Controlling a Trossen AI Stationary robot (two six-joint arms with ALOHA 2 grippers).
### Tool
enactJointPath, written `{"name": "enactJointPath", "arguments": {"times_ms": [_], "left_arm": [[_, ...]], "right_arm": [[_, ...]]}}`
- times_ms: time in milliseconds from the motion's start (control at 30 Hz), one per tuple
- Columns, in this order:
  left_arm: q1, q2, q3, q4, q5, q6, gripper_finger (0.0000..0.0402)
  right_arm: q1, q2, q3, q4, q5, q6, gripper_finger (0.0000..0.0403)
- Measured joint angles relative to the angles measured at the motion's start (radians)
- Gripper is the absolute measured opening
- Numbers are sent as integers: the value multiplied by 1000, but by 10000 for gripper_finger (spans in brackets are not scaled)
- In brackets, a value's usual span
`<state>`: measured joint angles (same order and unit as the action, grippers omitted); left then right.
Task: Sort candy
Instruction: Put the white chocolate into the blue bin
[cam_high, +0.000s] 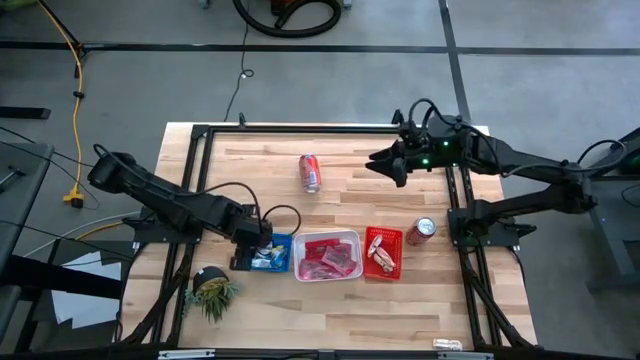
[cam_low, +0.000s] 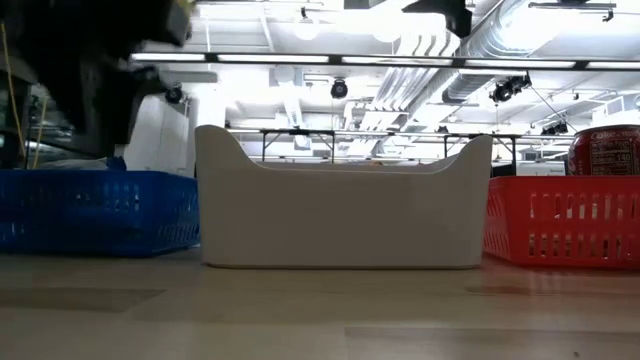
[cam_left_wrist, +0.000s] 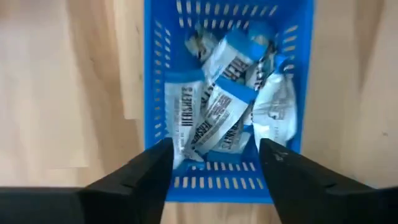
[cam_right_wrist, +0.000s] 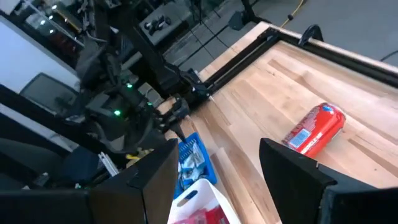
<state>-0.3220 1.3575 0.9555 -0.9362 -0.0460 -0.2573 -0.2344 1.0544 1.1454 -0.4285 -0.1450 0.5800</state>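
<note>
Three small trays stand in a row near the table's near edge. The blue tray (cam_high: 272, 252) holds several blue-and-white candy bars (cam_left_wrist: 214, 106). The clear white tray (cam_high: 327, 256) holds pink packets (cam_high: 326, 260), and the red tray (cam_high: 383, 252) holds whitish packets. My left gripper (cam_left_wrist: 214, 158) hovers open just above the blue tray's left end, fingers pointing down, touching nothing. My right gripper (cam_high: 385, 165) is open, raised over the table's far right part, away from the trays.
One red soda can (cam_high: 310, 172) lies on its side in the far middle of the table; another (cam_high: 421, 231) stands right of the red tray. A small green plant (cam_high: 212, 290) sits near the left front corner. Bare wood lies between the trays and the far edge.
</note>
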Motion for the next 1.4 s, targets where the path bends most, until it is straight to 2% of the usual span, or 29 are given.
{"name": "enactJointPath", "arguments": {"times_ms": [100, 200, 267, 367, 433, 533, 667, 833, 933, 1100, 1233, 1400], "left_arm": [[11, -1, 96, -100, -63, 53, 240], [40, -35, 159, -100, -163, 94, 244], [75, -72, 167, -40, -221, 96, 245], [165, -139, 149, 84, -251, 116, 245], [246, -185, 118, 179, -247, 134, 245], [388, -226, 72, 322, -185, 147, 245], [569, -232, 36, 505, -89, 101, 245], [713, -191, 35, 691, -68, 77, 245], [777, -170, 35, 831, -68, 75, 245], [890, -144, 52, 985, -68, 76, 245], [1007, -114, 93, 1021, -66, 88, 245], [1159, -42, 112, 1011, 44, 151, 245]], "right_arm": [[0, -17, 0, -22, 32, 16, 220], [0, -17, 0, -92, 87, 62, 220], [0, -12, 0, -172, 140, 120, 220], [0, 8, -1, -331, 233, 225, 220], [0, 19, -17, -395, 302, 273, 220], [-38, 32, -72, -425, 394, 310, 220], [-201, 40, -186, -344, 428, 336, 220], [-466, 70, -346, -110, 363, 302, 220], [-586, 123, -411, 23, 319, 310, 220], [-675, 237, -426, 111, 317, 331, 220], [-703, 328, -378, 116, 404, 357, 220], [-740, 442, -307, 113, 425, 418, 220]]}}
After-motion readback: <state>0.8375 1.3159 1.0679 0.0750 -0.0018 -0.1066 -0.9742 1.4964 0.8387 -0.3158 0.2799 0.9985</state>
